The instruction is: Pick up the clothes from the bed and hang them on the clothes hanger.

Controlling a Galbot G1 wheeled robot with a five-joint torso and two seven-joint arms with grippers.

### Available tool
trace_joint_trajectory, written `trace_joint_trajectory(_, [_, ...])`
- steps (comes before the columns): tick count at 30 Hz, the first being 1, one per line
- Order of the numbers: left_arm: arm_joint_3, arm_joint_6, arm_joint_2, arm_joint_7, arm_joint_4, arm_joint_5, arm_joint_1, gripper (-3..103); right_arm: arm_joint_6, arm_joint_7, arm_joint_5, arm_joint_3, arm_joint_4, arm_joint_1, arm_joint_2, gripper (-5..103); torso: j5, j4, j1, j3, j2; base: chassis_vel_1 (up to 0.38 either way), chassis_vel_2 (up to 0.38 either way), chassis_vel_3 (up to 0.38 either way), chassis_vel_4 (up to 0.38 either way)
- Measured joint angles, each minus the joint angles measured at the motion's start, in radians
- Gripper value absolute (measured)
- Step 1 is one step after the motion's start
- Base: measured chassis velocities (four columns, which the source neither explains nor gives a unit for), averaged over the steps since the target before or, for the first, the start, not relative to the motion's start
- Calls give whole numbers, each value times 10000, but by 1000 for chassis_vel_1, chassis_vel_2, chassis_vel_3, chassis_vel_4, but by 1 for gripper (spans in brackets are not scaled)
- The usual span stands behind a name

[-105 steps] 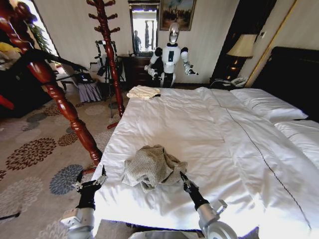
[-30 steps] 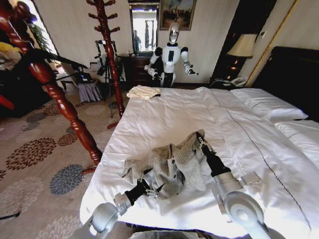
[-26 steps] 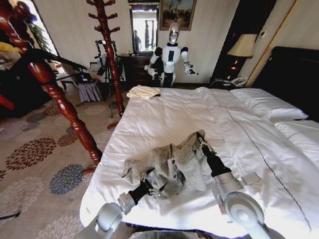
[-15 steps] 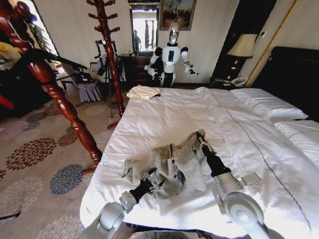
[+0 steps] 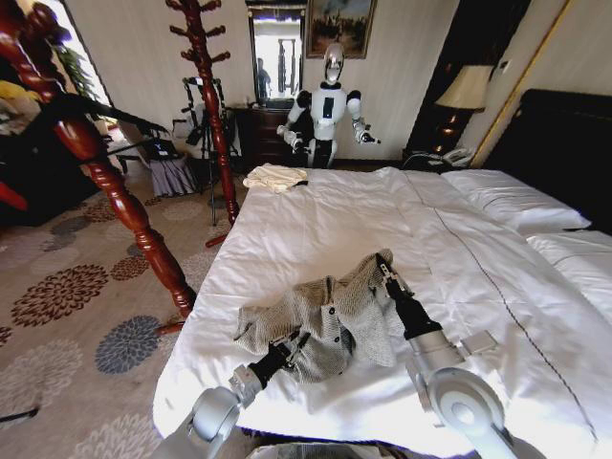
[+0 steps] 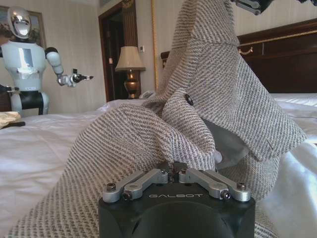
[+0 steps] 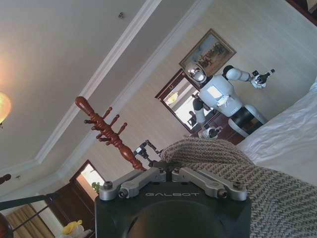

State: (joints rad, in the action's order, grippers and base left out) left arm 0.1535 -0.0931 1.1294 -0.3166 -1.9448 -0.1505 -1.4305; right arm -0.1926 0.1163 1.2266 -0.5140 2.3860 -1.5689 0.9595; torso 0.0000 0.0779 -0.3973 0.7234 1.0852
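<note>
Reaching to the near side of the jacket (image 5: 325, 320), left gripper (image 5: 298, 342) pinches its hem while right gripper (image 5: 383, 269) holds a raised fold above the bed (image 5: 325, 220).

The large white-duveted bed (image 5: 382, 229) is seen from above in the head view. The grey-beige knitted jacket (image 6: 208, 99) is viewed closely, low, from the left wrist; the right wrist view seemingly faces upward across it.

The word GALBOT stands in pale letters on the black body of the left gripper (image 6: 173, 174). The same word GALBOT stands on the right gripper (image 7: 172, 172)
</note>
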Motion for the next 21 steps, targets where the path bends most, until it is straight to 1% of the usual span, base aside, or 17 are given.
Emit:
trace_joint_trajectory(1, [149, -6, 41, -39, -54, -24, -9, 3, 0, 9, 16, 0, -10, 26, 0, 0, -1, 0, 1, 0, -1, 0, 0, 0, 0])
trace_joint_trajectory(2, [310, -10, 76, -44, -116, -80, -17, 2, 0, 22, 34, 0, -18, 46, 1, 0, -2, 0, 1, 0, -1, 0, 0, 0, 0])
trace_joint_trajectory(3, [658, -9, 129, -66, -283, -281, -33, 0, 0, 75, 86, -3, -23, 95, 4, 0, -2, 0, 1, 0, 0, 0, 0, 0, 0])
trace_joint_trajectory(4, [658, -9, 129, -66, -283, -281, -33, 0, 0, 75, 86, -3, -23, 95, 4, 0, -2, 0, 1, 0, 0, 0, 0, 0, 0])
trace_joint_trajectory(7, [1679, 113, 149, -78, -887, -1076, -61, 0, 0, 289, 443, -121, -82, 307, 15, 0, 0, 0, 1, 0, 0, 0, 0, 0, 0])
trace_joint_trajectory(8, [1679, 113, 149, -78, -887, -1076, -61, 0, 0, 289, 443, -121, -82, 307, 15, 0, 0, 0, 1, 0, 0, 0, 0, 0, 0])
trace_joint_trajectory(11, [2807, 330, -137, 79, -1745, -2620, 75, 0, 11, 1104, 1086, -384, -245, 647, 99, 0, 0, 0, 1, 0, 0, 0, 0, 0, 0])
trace_joint_trajectory(12, [2807, 330, -137, 79, -1745, -2620, 75, 0, 11, 1104, 1086, -384, -245, 647, 99, 0, 0, 0, 1, 0, 0, 0, 0, 0, 0])
trace_joint_trajectory(13, [3102, 390, -246, 118, -1927, -3047, 94, 0, 98, 1661, 1223, -446, -311, 727, 161, 0, 0, 1, 1, 0, -1, 0, 0, 0, 0])
trace_joint_trajectory(15, [3653, 431, -427, 165, -2031, -3672, 32, 0, 389, 2735, 1184, -464, -551, 802, 312, 0, 1, -2, 1, 0, -1, 0, 0, 0, 0])
trace_joint_trajectory(16, [3653, 431, -427, 165, -2031, -3672, 32, 0, 389, 2735, 1184, -464, -551, 802, 312, 0, 1, -2, 1, 0, -1, 0, 0, 0, 0])
trace_joint_trajectory(17, [3741, 421, -459, 163, -1935, -3789, 10, 0, 595, 3179, 1043, -447, -683, 812, 379, 0, -1, -2, 1, 0, 0, 0, 0, 0, 0])
trace_joint_trajectory(19, [3756, 395, -472, 160, -1691, -3858, -11, 0, 1162, 3954, 732, -394, -968, 867, 498, 0, -2, 1, 1, 0, -1, 0, 0, 0, 0])
trace_joint_trajectory(21, [3620, 367, -427, 51, -1423, -3805, -29, 0, 1986, 4618, 274, -333, -1563, 1120, 718, 0, -4, 2, 1, 0, -1, 0, 0, 0, 0])
